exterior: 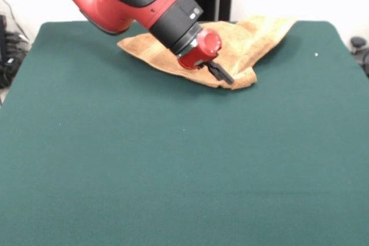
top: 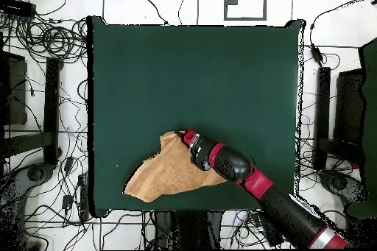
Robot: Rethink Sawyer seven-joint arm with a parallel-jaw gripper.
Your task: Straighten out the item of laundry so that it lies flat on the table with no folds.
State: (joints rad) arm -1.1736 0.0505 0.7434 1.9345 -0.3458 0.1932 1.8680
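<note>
The orange-tan towel (exterior: pixel 256 41) lies crumpled and folded over on itself at the far side of the dark green table (exterior: pixel 173 165), right of centre in the front view. In the overhead view the towel (top: pixel 166 176) sits near the bottom table edge, left of centre, on the table (top: pixel 199 71). My gripper (exterior: pixel 226 76) is tilted down onto the towel's near folded corner, its black tips pressed together into the cloth. In the overhead view the gripper (top: pixel 185 137) is at the towel's upper corner. No tag shows.
The red and black arm (exterior: pixel 132 1) reaches in from the top left in the front view and covers part of the towel. Cables and stands (top: pixel 44 79) lie on the floor around the table.
</note>
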